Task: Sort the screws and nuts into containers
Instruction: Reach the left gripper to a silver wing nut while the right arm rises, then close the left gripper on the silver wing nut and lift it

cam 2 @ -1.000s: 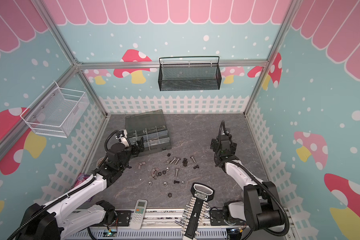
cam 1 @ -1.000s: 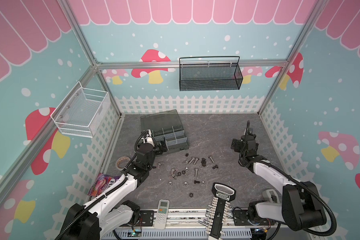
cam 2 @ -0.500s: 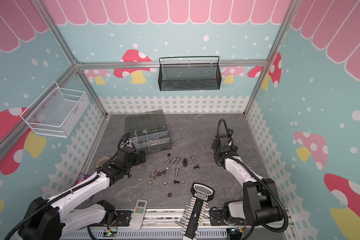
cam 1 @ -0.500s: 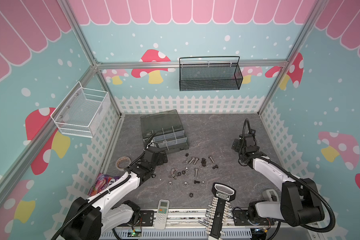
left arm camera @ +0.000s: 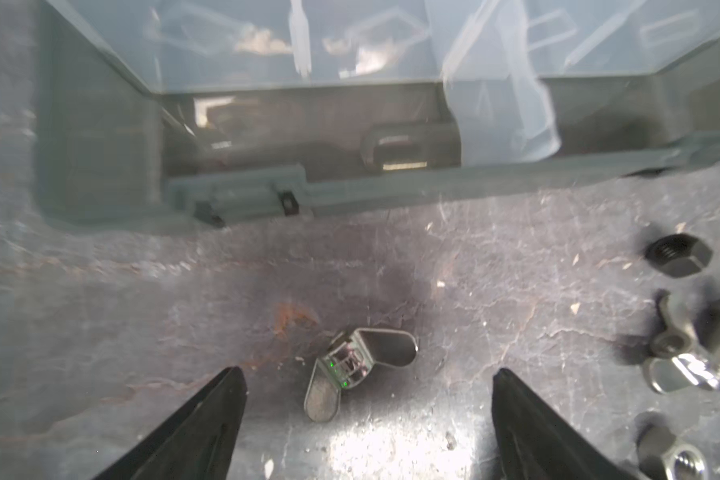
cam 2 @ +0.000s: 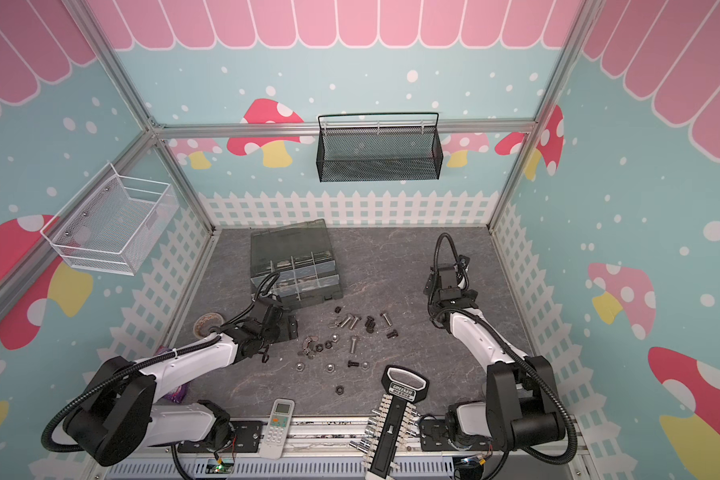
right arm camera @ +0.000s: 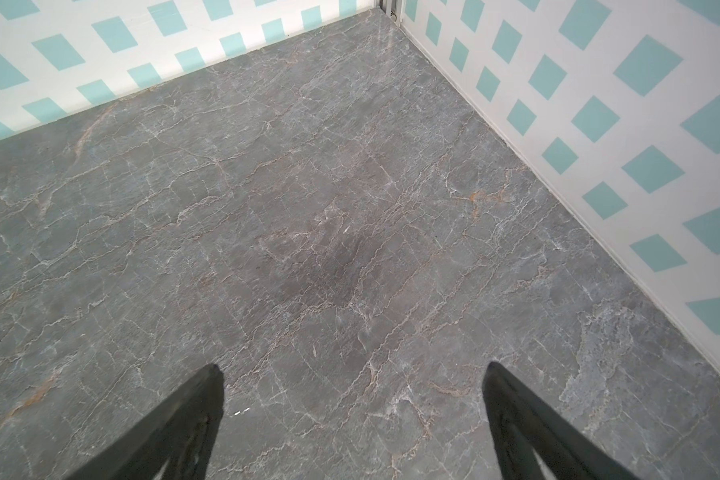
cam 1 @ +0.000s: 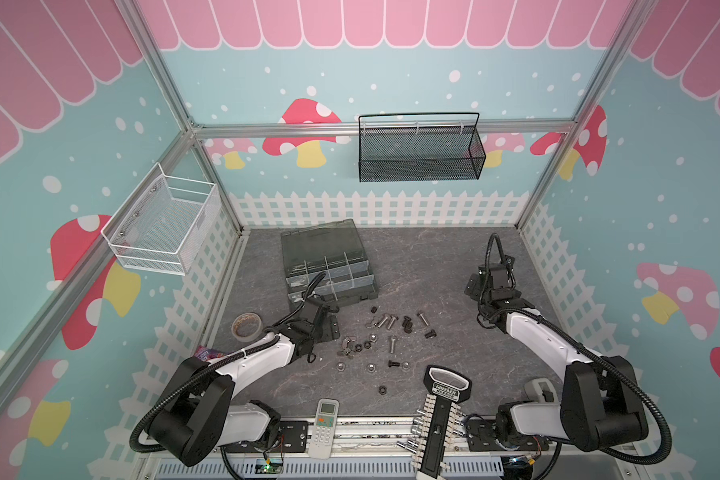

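Several screws [cam 1: 393,344] and nuts [cam 1: 371,367], silver and black, lie scattered on the grey floor in both top views. Behind them is the organizer box with its containers [cam 1: 329,274] and its lid up. My left gripper [cam 1: 332,323] is low over the floor just in front of the box, at the left edge of the scatter. In the left wrist view it [left arm camera: 367,370] is open, and a silver wing nut [left arm camera: 360,361] lies on the floor between its fingertips, touched by neither. A black nut [left arm camera: 678,255] lies further right. My right gripper [right arm camera: 353,366] is open over bare floor.
A tape roll [cam 1: 246,326] and a purple packet [cam 1: 206,355] lie at the left. A remote [cam 1: 327,422] and a socket rack [cam 1: 441,415] lie at the front edge. On the walls hang a black mesh basket [cam 1: 418,153] and a white wire basket [cam 1: 163,226].
My left arm has come down from the box's front to the floor beside the scattered parts. The right arm has barely shifted.
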